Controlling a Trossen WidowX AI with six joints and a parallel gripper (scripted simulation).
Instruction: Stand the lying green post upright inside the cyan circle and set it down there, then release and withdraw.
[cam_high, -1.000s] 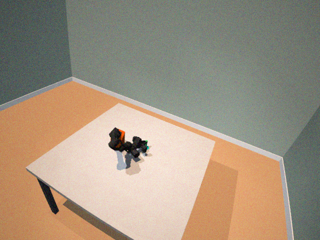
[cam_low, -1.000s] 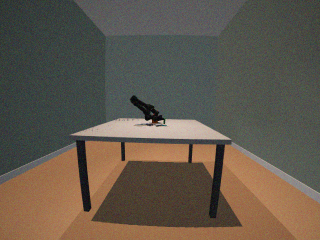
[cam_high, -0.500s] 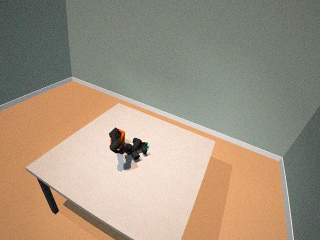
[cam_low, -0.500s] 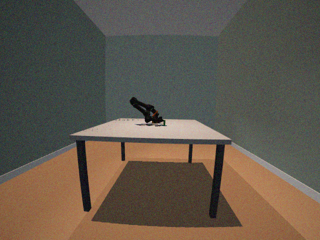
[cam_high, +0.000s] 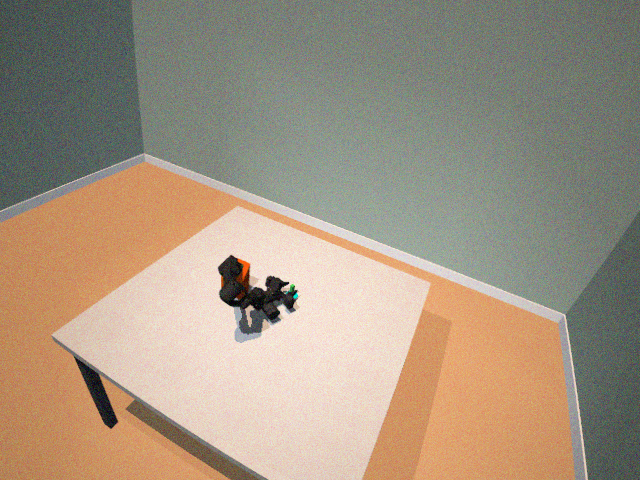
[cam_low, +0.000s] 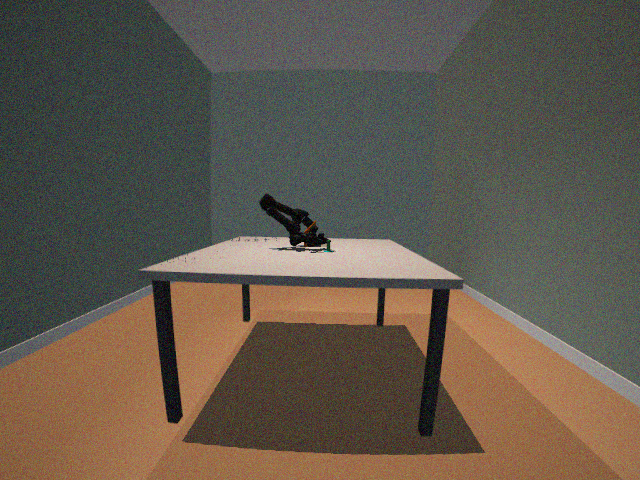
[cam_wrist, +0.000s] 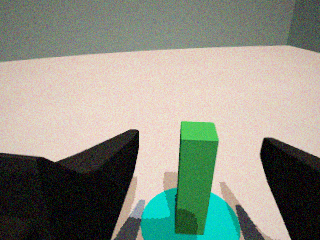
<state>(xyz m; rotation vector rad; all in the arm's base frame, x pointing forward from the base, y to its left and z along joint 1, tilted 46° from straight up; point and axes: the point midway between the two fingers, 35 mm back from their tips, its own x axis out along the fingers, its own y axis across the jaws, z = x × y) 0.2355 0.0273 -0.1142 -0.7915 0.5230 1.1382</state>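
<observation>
Pale bench fills the wrist view beneath the gripper, whose fingers stand spread and released, clear of everything. Between them the green post stands upright, its base inside the cyan circle. Beyond, grey-green wall closes the room.

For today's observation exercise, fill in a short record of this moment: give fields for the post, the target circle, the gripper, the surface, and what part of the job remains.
post: green rectangular post, standing upright, free of both fingers
target: flat cyan circle; the post's base rests inside it
gripper: black parallel-jaw gripper, open, a finger on each side of the post with clear gaps
surface: pale table top
remaining: withdraw the arm; placing and release look done
</observation>
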